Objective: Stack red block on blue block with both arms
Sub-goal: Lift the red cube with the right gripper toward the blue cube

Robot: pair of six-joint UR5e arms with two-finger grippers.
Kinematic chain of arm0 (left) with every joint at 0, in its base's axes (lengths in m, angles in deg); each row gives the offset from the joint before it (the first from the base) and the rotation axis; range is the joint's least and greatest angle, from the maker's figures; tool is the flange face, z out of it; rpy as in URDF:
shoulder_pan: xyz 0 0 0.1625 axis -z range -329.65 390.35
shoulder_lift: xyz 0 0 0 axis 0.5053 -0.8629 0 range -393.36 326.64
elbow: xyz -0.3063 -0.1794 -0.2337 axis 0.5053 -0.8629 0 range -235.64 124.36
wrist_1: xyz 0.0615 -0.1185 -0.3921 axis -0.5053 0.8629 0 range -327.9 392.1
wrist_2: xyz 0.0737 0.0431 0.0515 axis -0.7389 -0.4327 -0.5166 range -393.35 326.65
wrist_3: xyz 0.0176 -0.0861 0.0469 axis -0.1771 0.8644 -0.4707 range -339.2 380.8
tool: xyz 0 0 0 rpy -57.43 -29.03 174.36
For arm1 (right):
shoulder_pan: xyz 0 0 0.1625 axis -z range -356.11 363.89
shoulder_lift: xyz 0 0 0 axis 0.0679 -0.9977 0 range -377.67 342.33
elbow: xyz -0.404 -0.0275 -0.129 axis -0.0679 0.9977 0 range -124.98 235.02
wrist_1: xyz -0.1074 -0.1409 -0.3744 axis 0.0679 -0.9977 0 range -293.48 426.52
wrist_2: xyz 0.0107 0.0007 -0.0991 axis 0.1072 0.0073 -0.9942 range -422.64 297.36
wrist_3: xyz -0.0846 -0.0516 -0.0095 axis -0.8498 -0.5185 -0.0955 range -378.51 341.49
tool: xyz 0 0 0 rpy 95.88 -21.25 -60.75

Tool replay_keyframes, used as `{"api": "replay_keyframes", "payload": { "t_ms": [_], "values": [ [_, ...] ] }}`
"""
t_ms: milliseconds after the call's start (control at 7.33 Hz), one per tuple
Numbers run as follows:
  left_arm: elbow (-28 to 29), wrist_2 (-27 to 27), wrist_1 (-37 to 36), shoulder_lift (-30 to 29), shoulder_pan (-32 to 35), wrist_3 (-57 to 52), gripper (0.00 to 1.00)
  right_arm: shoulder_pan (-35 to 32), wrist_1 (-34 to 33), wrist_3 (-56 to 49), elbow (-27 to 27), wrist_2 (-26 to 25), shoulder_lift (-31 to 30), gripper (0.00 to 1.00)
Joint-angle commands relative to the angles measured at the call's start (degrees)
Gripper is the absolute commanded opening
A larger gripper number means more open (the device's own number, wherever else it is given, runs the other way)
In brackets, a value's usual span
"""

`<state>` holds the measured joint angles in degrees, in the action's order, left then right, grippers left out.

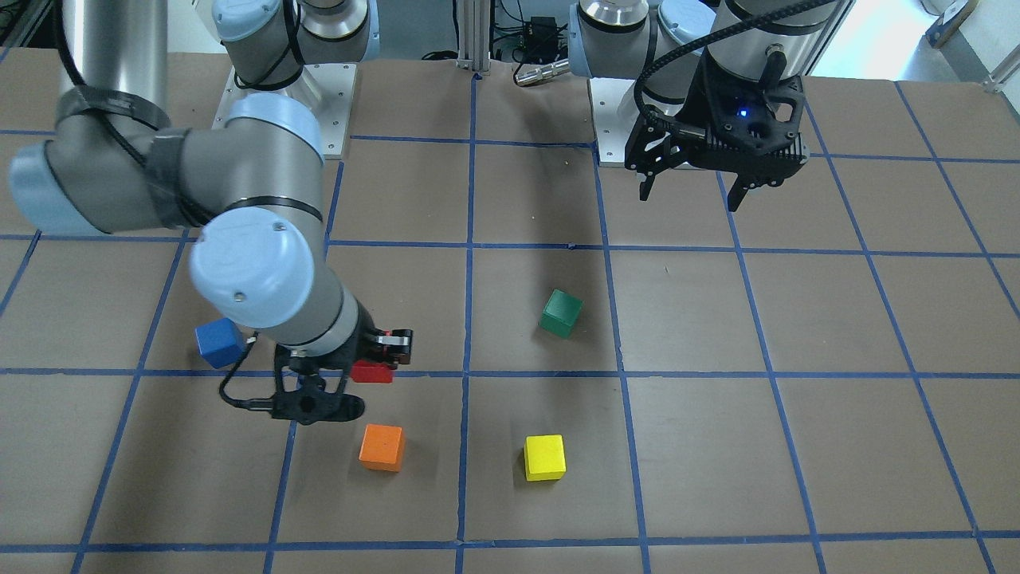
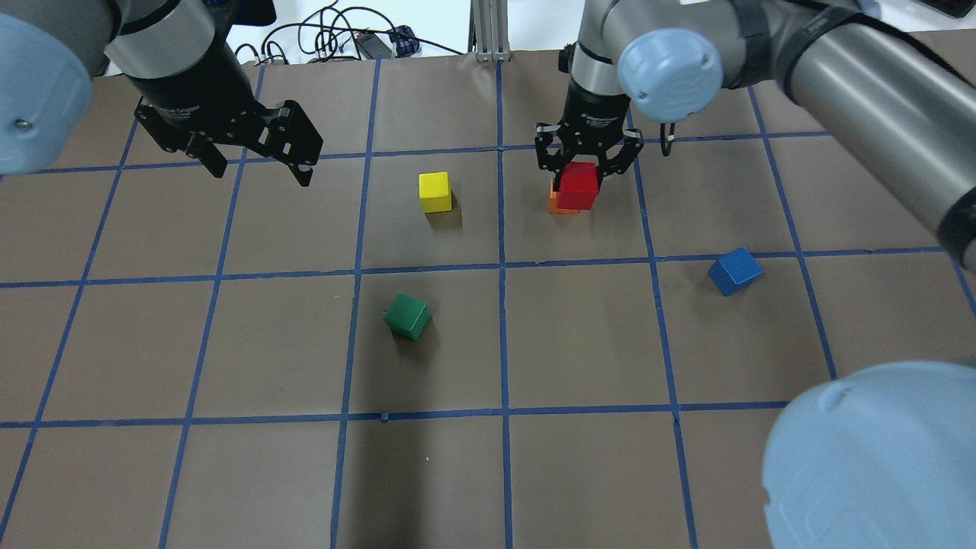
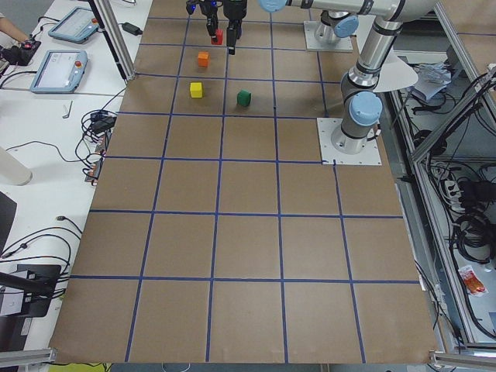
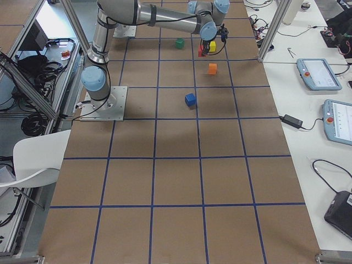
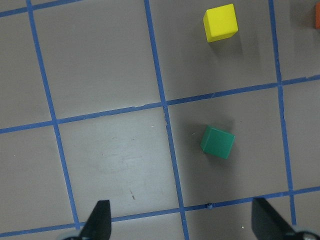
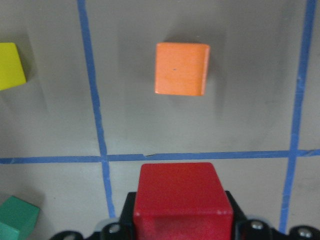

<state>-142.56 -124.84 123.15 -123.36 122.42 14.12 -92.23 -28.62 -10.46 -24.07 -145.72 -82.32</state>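
Note:
My right gripper is shut on the red block and holds it off the table, just above and beside the orange cube. The right wrist view shows the red block clamped between the jaws. In the front view the held red block hangs right of the blue block. The blue block lies alone on the table, nearer the robot and to the right of the right gripper. My left gripper is open and empty, raised over the far left of the table; its fingertips show spread wide.
An orange cube sits partly hidden under the held red block; it shows fully in the front view. A yellow cube and a green cube lie left of the centre line. Blue tape lines grid the brown table.

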Motion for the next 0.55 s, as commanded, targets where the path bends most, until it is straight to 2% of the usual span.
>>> {"api": "replay_keyframes", "payload": {
  "t_ms": [0, 136, 273, 409],
  "values": [
    [0.00, 0.09, -0.08, 0.00, 0.05, 0.00, 1.00, 8.73, 8.54, -14.22, -1.84, -3.99, -5.63, 0.00],
    [0.00, 0.09, -0.08, 0.00, -0.04, 0.00, 1.00, 12.16, 8.39, -21.16, -4.55, -6.55, -6.70, 0.00],
    [0.00, 0.09, 0.01, 0.00, -0.04, 0.00, 1.00, 15.32, 7.08, -25.67, -7.80, -6.40, -7.06, 0.00],
    [0.00, 0.09, -0.08, 0.00, -0.04, 0.00, 1.00, 16.31, 1.41, -29.63, -10.44, -6.92, -7.24, 0.00]
  ]
}}
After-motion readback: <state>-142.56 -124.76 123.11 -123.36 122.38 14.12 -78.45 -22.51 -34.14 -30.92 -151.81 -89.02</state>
